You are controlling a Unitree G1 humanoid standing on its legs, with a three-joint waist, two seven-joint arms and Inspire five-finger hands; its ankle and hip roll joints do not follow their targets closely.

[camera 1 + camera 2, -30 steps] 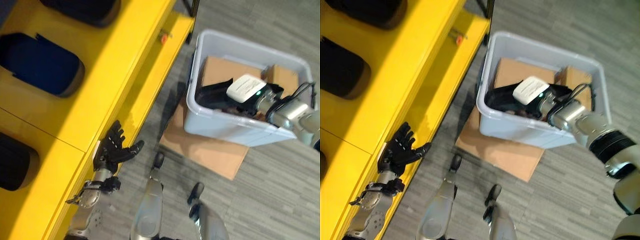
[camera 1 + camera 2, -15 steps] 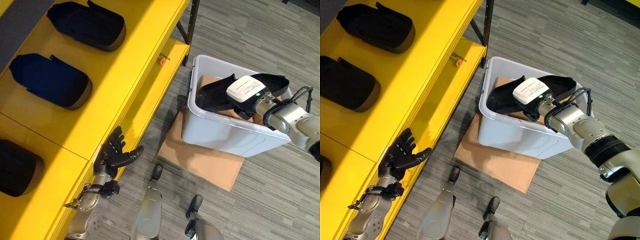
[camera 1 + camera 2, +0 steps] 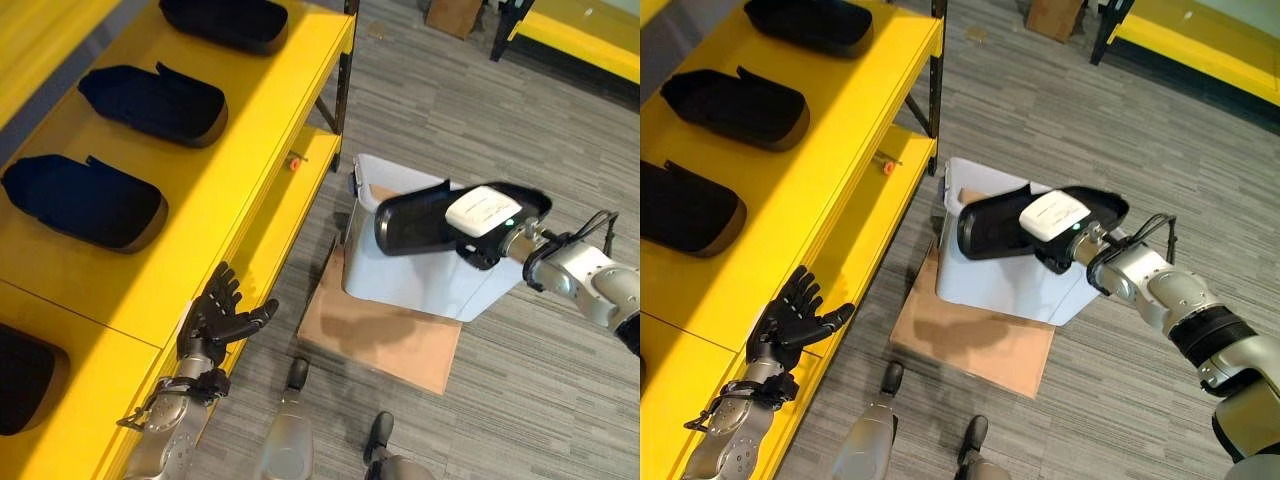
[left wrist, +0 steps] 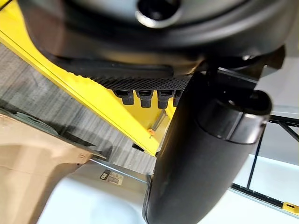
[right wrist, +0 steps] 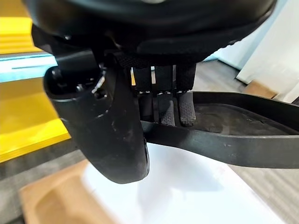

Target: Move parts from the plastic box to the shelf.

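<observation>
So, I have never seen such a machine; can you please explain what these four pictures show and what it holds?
It is a humanoid robot. Two pictures look down from its head; the other two come from cameras on its wrists. Its right hand has its fingers curled over the rim of a black tray-shaped part, held above a pale plastic box standing on cardboard. Similar black parts lie on the yellow shelf. The left hand is open beside the shelf.

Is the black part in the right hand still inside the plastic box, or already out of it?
Out. The right hand pinches the black part, which hangs level above the plastic box rim.
</observation>
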